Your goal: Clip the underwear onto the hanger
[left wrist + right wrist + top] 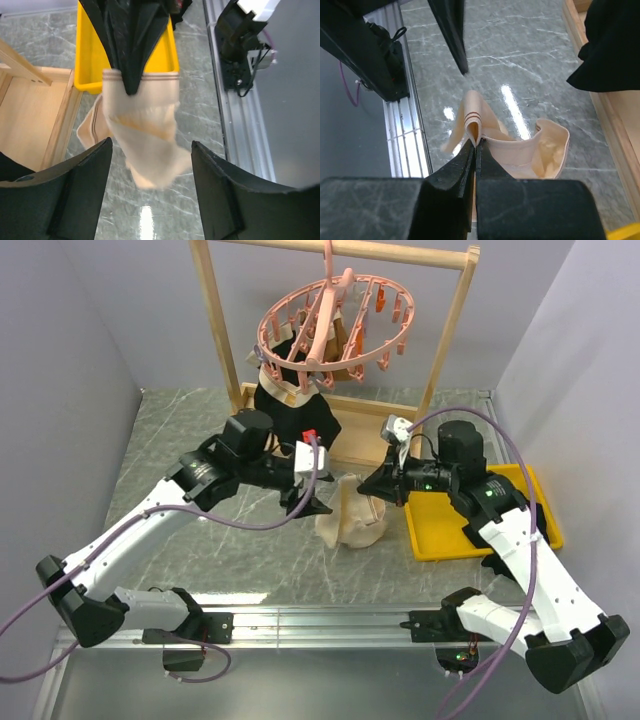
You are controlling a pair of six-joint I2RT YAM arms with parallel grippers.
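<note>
Top external view: about halfway up the surface, a little right of centre, the underwear hangs in a limp bundle. Its lower end is well clear of the surface. The right gripper is clamped tight on a fold of the striped waistband, which the right wrist view shows plainly. The left gripper stands with its jaws apart just left of the garment. In the left wrist view its fingers flank the hanging cloth without touching it.

The cloth looks light, soft and stretchy, so it should sag and twist freely. The waistband is probably its firmest part, and a second hold there, away from the right pinch, would likely draw an edge taut for a clip.

At the right edge a yellow tray shows black cloth in the part the right arm leaves uncovered. At the far edge the pink hanger hangs from a wooden rack, with black garments dangling beneath it.
</note>
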